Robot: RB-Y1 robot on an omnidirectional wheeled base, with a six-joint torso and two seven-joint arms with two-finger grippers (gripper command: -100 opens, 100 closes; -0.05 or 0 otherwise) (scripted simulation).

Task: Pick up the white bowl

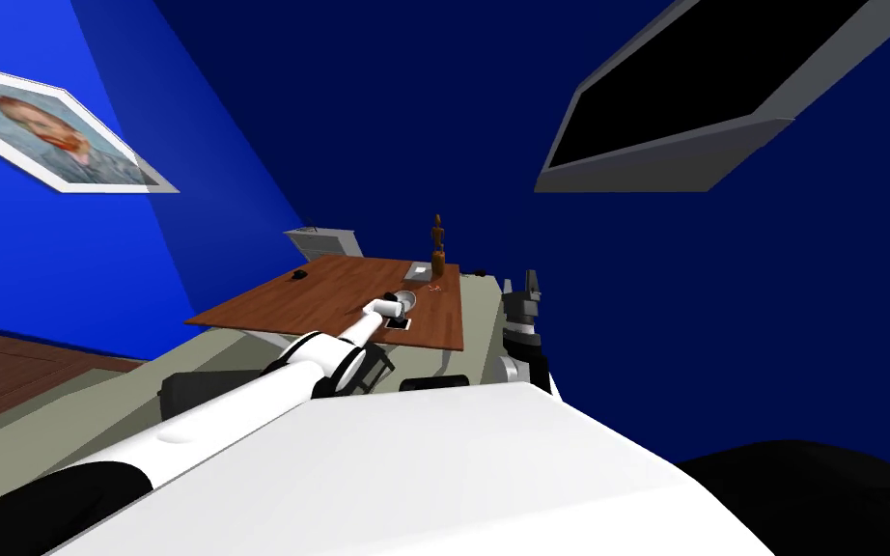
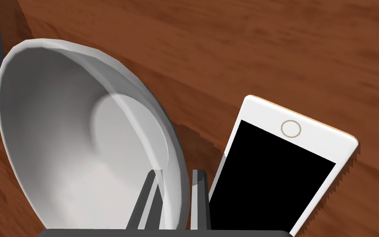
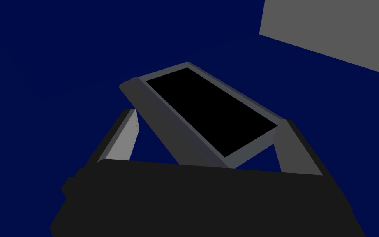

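The white bowl [image 2: 82,144] rests on the brown wooden table [image 2: 266,49], with its hollow turned toward my left hand's camera. My left gripper [image 2: 175,173] is shut on its near rim, one finger inside the bowl and the other outside. In the head view the bowl [image 1: 406,300] sits near the table's right front, at the tip of my outstretched left gripper [image 1: 394,308]. My right gripper [image 1: 531,286] is held up beside my torso, open [image 3: 210,116] and with nothing between its fingers.
A white phone [image 2: 275,173] with a black screen lies on the table right beside the bowl. Farther back on the table [image 1: 337,290] stand a brown statuette [image 1: 438,246], a flat grey card [image 1: 419,271] and a small dark object [image 1: 296,276].
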